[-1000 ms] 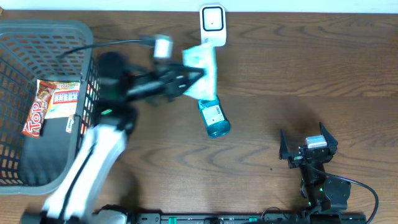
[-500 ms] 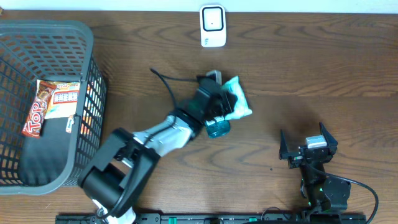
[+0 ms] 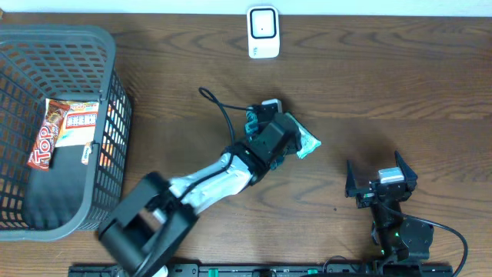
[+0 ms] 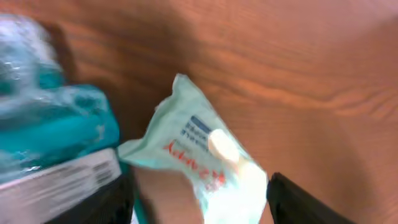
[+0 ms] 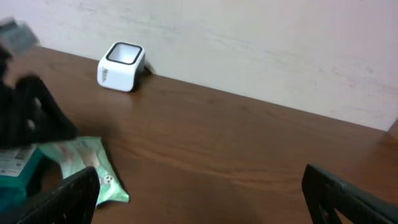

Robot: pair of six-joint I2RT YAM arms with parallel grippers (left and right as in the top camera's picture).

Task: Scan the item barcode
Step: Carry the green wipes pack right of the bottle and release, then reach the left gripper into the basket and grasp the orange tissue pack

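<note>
The item, a pale green wipes pack (image 3: 308, 144), lies on the wooden table right of centre. My left gripper (image 3: 290, 132) hovers over it, open. In the left wrist view the pack (image 4: 205, 155) sits between the spread fingers (image 4: 298, 202), with a gap on the left side. A blue bottle (image 4: 56, 137) with a white barcode label lies just beside it. The white scanner (image 3: 262, 31) stands at the far edge. My right gripper (image 3: 380, 182) rests open near the front right, with nothing in it; its view shows the pack (image 5: 87, 165) and the scanner (image 5: 121, 65).
A dark grey wire basket (image 3: 108, 46) fills the left side and holds a red-and-white snack bag (image 3: 65, 131). The left arm's body and cable (image 3: 223, 165) stretch diagonally across the middle of the table.
The left arm carried the green pack from the scanner down to the table's centre right, beside the blue bottle. Its jaws, shut on the pack before, now stand open.
</note>
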